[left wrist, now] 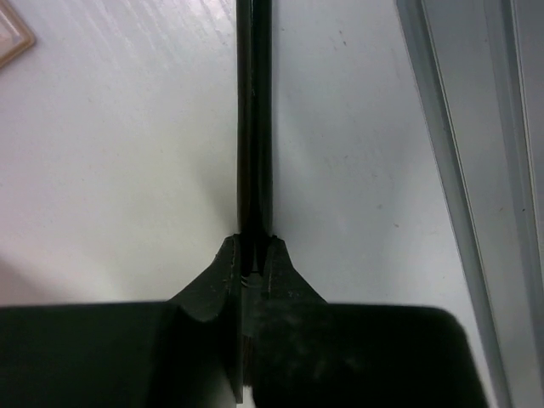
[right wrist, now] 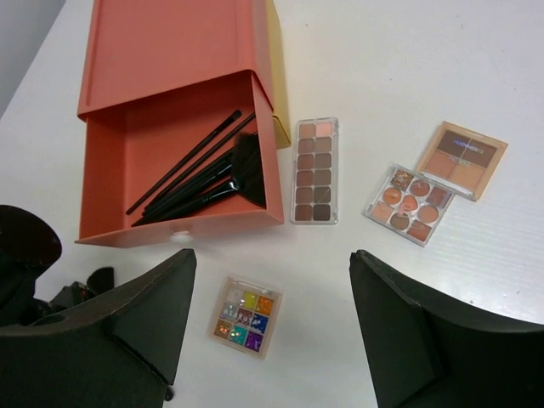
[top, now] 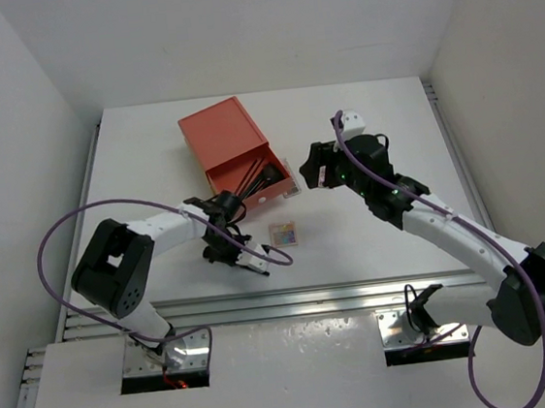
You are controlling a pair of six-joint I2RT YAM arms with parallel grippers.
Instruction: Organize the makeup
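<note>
The left gripper [left wrist: 253, 246] is clamped on a thin black stick [left wrist: 253, 110], low over the table [left wrist: 127, 170] near its front rail [left wrist: 476, 170]. The right gripper [right wrist: 274, 255] hangs wide open to the right of the orange drawer. Pinched near one end, the stick may pivot or slip when carried to the orange drawer [right wrist: 110, 170], or snag on the brushes [right wrist: 204, 183] inside.

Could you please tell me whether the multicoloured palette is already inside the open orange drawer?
No, the multicoloured palette lies on the table in front of the orange drawer, which holds brushes.
</note>
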